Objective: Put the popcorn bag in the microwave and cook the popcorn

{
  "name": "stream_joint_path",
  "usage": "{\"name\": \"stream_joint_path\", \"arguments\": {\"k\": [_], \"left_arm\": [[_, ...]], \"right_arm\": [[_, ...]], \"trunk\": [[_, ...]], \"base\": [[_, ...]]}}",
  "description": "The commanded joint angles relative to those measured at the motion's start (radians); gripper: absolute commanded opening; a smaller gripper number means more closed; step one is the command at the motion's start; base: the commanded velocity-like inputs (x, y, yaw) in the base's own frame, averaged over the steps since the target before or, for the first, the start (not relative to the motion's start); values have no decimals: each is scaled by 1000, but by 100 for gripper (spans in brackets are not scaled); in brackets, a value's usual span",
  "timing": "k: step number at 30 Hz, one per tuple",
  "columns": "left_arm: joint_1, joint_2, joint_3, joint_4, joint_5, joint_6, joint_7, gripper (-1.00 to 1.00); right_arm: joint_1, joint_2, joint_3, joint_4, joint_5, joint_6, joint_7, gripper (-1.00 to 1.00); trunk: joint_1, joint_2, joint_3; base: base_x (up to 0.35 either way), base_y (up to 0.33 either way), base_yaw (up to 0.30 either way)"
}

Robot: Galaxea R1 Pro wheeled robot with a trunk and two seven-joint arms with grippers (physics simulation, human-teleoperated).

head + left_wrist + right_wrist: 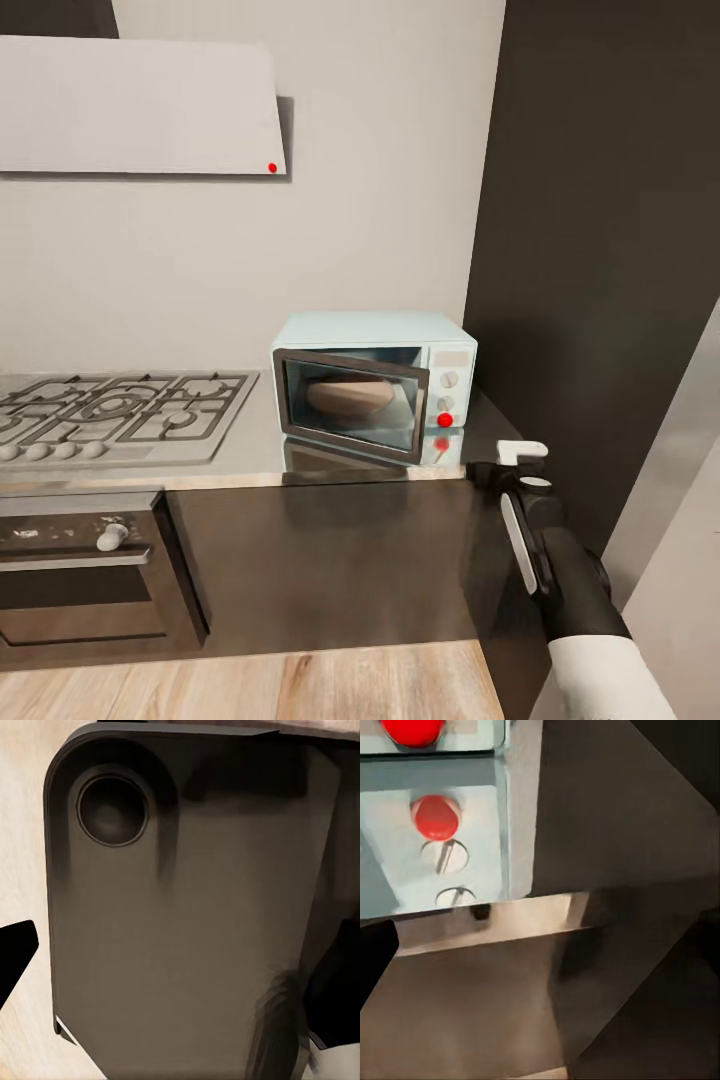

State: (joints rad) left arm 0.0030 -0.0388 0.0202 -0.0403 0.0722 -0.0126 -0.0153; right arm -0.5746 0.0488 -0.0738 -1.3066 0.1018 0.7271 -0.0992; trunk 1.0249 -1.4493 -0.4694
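The bag [350, 397] was seen in the head view inside the microwave [375, 385], behind its dark glass door, which stood slightly ajar. The microwave sat on the countertop [330, 540], beside the hob [115, 410], with a red light [445, 420] lit on its panel. The right gripper [512, 462] was held just beside the microwave's lower right corner, well apart from the bag; whether its fingers were spread could not be told.

In the left wrist view, a dark rounded panel [180, 922] with a round recess was shown close up.

In the right wrist view, the microwave's panel [442, 825], its red light [435, 816] and two knobs were seen mirrored in the glossy countertop [495, 1005].
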Motion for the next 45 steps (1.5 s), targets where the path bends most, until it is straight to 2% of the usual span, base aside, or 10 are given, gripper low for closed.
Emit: {"name": "stream_joint_path", "arguments": {"k": [1,6,16,18,20,26,31,38,42,45], "left_arm": [[0,0,1,-1,8,-1,-3,100],[0,0,0,-1,8,0,-6,100],[0,0,0,-1,7,0,-6,100],[0,0,0,-1,7,0,-6,100],[0,0,1,-1,7,0,-6,100],[0,0,1,-1,8,0,-6,100],[0,0,1,-1,8,0,-6,100],[0,1,1,-1,8,-1,-6,100],[0,1,1,-1,7,-1,-6,100],[0,1,1,-1,7,-1,-6,100]], "right_arm": [[-1,3,-2,-22,9,2,8,100],[-1,9,-4,-56,8,-44,59,100],[-1,17,-2,-55,7,-49,70,100],[-1,17,10,-54,8,-49,82,100],[-1,16,45,-54,8,-48,132,100],[-1,5,58,-56,17,-34,277,100],[-1,2,58,-56,18,-32,310,100],[-1,-1,59,-59,21,-28,419,100],[-1,2,63,-60,18,-14,437,100],[-1,3,103,-60,17,-10,460,100]], "trunk": [[0,0,-1],[0,0,-1],[0,0,-1],[0,0,-1],[0,0,-1],[0,0,-1],[0,0,-1],[0,0,-1],[0,0,-1],[0,0,-1]], "base": [[60,0,0],[253,0,0],[285,0,0],[225,0,0],[63,0,0],[9,0,0],[0,0,0],[0,0,0],[0,0,0],[0,0,0]]}}
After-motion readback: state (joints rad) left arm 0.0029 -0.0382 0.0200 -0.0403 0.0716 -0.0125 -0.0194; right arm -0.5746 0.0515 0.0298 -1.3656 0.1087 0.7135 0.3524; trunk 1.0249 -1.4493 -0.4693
